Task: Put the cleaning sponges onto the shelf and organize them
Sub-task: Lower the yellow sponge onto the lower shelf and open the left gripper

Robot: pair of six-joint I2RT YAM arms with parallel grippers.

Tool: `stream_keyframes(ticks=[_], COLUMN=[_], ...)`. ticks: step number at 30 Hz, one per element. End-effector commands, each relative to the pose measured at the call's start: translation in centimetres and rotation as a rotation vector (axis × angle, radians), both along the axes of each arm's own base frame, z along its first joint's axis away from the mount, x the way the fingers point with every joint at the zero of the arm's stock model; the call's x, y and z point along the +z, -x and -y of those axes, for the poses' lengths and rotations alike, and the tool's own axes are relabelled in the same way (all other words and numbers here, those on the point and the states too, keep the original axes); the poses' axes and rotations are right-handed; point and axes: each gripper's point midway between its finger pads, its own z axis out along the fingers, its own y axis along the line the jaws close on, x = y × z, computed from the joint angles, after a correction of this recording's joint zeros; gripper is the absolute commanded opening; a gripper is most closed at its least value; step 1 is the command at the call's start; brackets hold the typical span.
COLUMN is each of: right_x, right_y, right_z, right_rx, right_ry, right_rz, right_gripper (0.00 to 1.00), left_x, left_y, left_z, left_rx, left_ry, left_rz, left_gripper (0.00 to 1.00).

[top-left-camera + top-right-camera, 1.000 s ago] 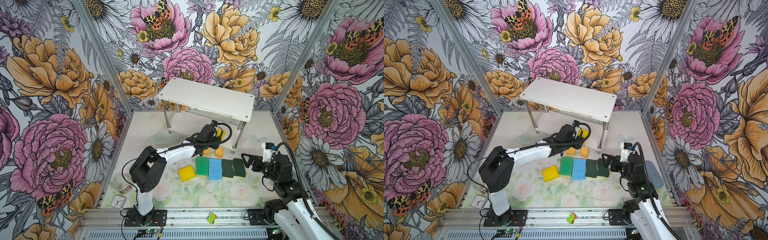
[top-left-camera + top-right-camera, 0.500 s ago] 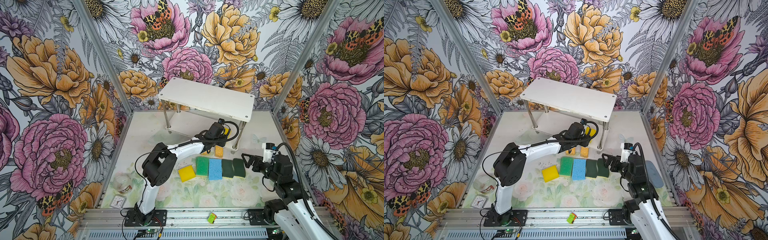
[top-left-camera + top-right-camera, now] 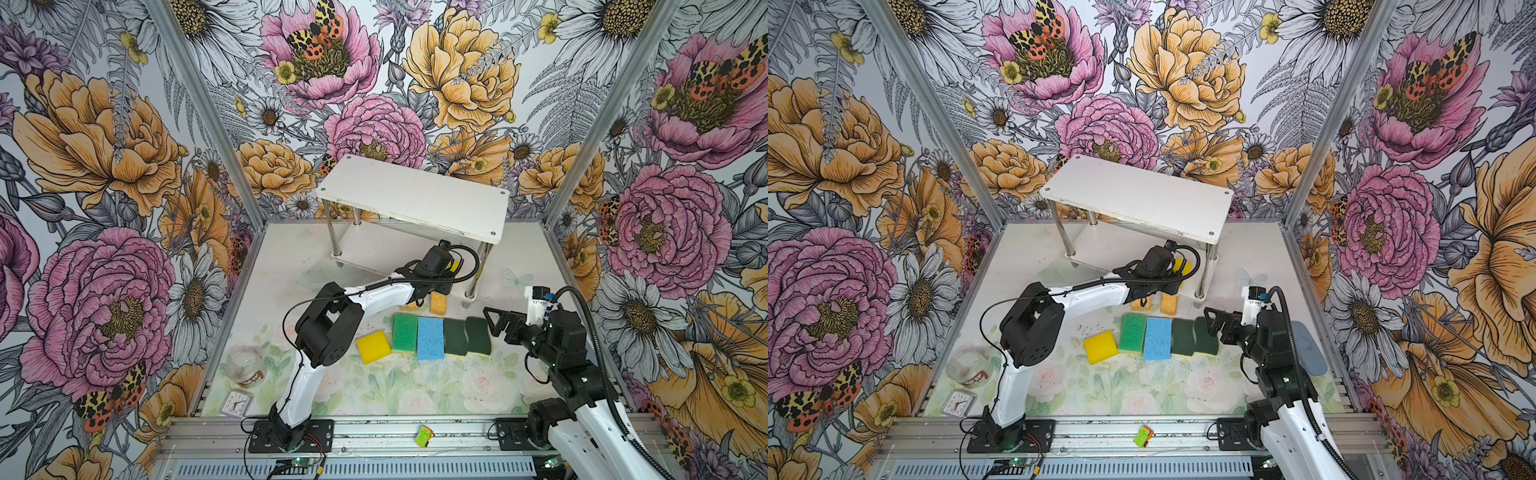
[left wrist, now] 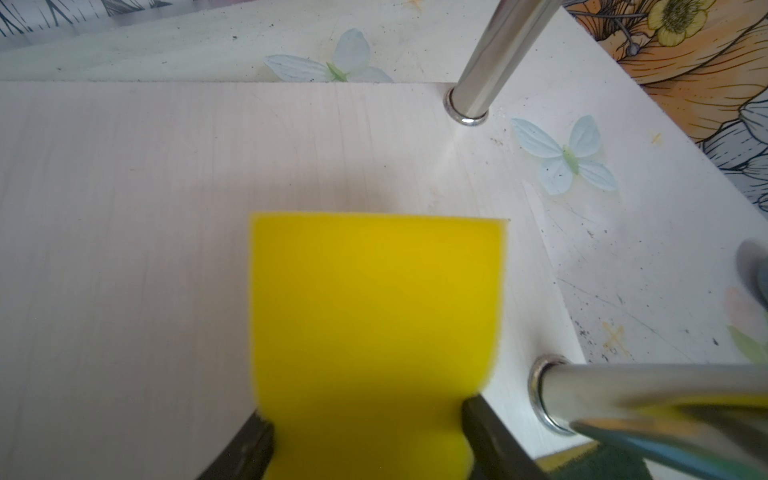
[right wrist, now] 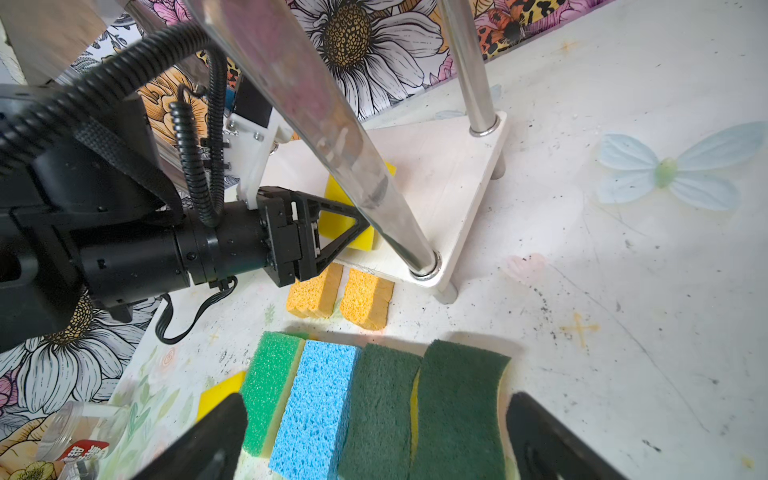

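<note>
While the left gripper reaches in under the top board of the shelf in both top views, only a sliver of the held yellow sponge shows past the wrist, at the shelf's right-front end. Rest of the sponges on the counter: loose yellow sponge, then green-topped sponge, blue sponge and two dark green wavy sponges in a tight row, orange pair just in front of the shelf. Right gripper hovers just beside the dark green end, jaws wide, empty. Right arm is nearer the row, left arm nearer the shelf.

Left wrist view: jaws narrow, clamped on the sponge's near end, foam pinched in. Sponge sticks straight out ahead of the gripper, long axis along the reach, over the lower board. Two metal posts stand just beside it on one side, with bare board on the other. Resting on the board or just above it: cannot tell, probably very close.

Right wrist view: same grip from the side, sponge low over the board's corner behind the near post. Release looks like the next move. Main risk is clipping that post on the way out.
</note>
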Motion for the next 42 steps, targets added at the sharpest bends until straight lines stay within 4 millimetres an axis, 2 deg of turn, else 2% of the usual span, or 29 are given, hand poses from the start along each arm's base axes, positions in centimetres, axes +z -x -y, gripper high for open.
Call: stream_keyframes(ticks=[1, 18, 30, 42], right_x=[0.0, 0.0, 0.0, 0.1], right_y=[-0.1, -0.1, -0.1, 0.0], right_z=[0.3, 0.3, 0.2, 0.1], right_rx=[-0.020, -0.020, -0.018, -0.012], right_ry=[0.005, 0.003, 0.003, -0.001], right_rz=[0.006, 0.004, 0.005, 0.007], right_gripper=[0.99, 0.99, 0.99, 1.00], left_x=[1.4, 0.1, -0.1, 1.5], left_y=[-0.8, -1.4, -1.8, -1.2], left_z=[0.3, 0.8, 0.5, 1.0], left_rx=[0.008, 0.047, 0.081, 0.044], left_ry=[0.028, 0.039, 0.068, 0.136], left_rz=[0.018, -0.011, -0.038, -0.028], left_gripper=[0.56, 0.60, 0.66, 0.74])
